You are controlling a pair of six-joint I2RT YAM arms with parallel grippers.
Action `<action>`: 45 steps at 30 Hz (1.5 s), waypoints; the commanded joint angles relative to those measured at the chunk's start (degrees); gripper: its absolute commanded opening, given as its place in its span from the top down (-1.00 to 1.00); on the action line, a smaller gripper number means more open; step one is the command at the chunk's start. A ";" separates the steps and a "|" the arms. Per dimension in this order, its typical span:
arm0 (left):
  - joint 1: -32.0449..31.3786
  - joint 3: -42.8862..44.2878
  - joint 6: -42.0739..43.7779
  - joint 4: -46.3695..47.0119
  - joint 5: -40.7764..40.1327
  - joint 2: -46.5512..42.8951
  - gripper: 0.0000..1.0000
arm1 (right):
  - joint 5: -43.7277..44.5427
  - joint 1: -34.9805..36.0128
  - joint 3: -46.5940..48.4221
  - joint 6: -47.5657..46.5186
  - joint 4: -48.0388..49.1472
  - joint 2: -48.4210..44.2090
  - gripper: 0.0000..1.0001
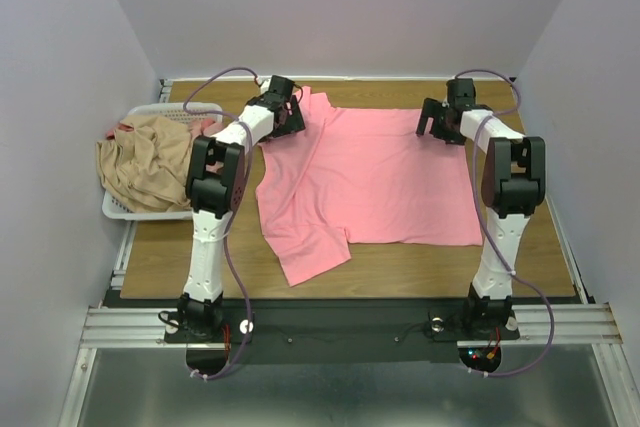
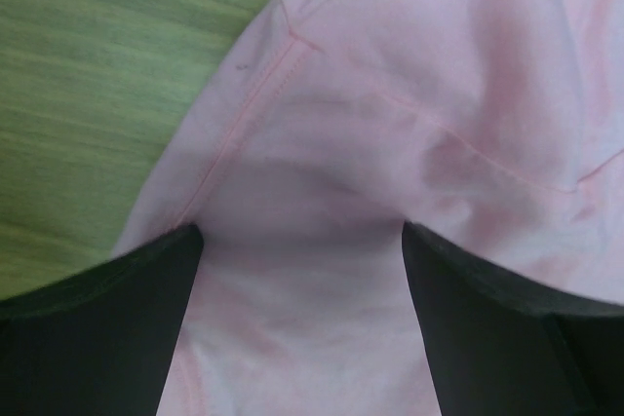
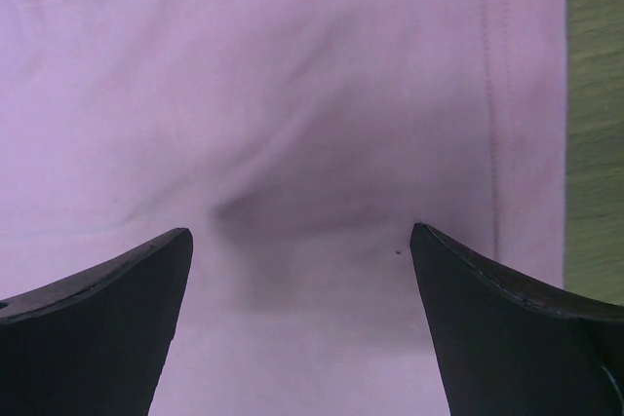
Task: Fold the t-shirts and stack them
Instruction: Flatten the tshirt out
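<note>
A salmon-pink t-shirt point(image 1: 370, 182) lies spread on the wooden table, its left part folded and rumpled, with one sleeve pointing toward the near edge. My left gripper point(image 1: 292, 109) hovers over the shirt's far left corner, jaws wide open, with pink cloth point(image 2: 390, 114) beneath and between the fingers point(image 2: 107, 338). Over the shirt's far right corner my right gripper point(image 1: 437, 123) is open too, and flat cloth with a stitched hem point(image 3: 322, 94) lies under it. A tan-beige t-shirt point(image 1: 145, 162) is heaped in the basket at the left.
The white slatted basket point(image 1: 170, 112) sits at the table's left edge, partly over it. Bare wood point(image 1: 180, 247) shows near the front left, and at the shirt's edges in the wrist views point(image 2: 97, 65). Walls close in on three sides.
</note>
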 commanded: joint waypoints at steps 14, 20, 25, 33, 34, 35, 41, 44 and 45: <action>5.47 8.71 2.17 -3.53 4.33 6.14 -0.94 | 7.61 -0.62 3.67 -3.34 0.71 5.15 -1.00; 4.60 10.11 2.88 -4.85 5.93 1.49 -0.94 | 4.37 -0.62 5.96 -4.22 0.01 1.39 -1.00; 2.14 7.94 0.60 -9.06 2.69 -9.99 -0.94 | 2.96 -0.54 1.42 -2.29 -0.43 -9.24 -1.00; -8.22 -25.79 -14.50 -10.22 -6.63 -39.53 -0.94 | 8.75 -0.54 -27.46 9.39 -1.14 -36.22 -1.00; -10.85 -34.01 -16.79 -10.30 -6.82 -45.48 -0.94 | 8.23 -0.54 -30.22 12.27 -1.83 -38.86 -1.00; -12.44 -38.01 -21.86 -10.56 -6.99 -48.24 -0.95 | 7.97 -0.54 -32.77 13.17 -2.27 -44.45 -1.00; -21.49 -61.47 -34.28 -13.71 -3.92 -61.09 -0.97 | 9.19 -0.54 -49.13 18.44 -7.63 -58.21 -1.00; -25.19 -68.97 -40.43 -12.68 0.38 -63.64 -0.97 | 10.16 -0.54 -53.97 21.17 -9.05 -65.14 -1.00; -26.16 -70.72 -40.45 -11.20 1.78 -64.26 -0.97 | 10.34 -0.54 -54.94 21.70 -9.13 -65.16 -1.00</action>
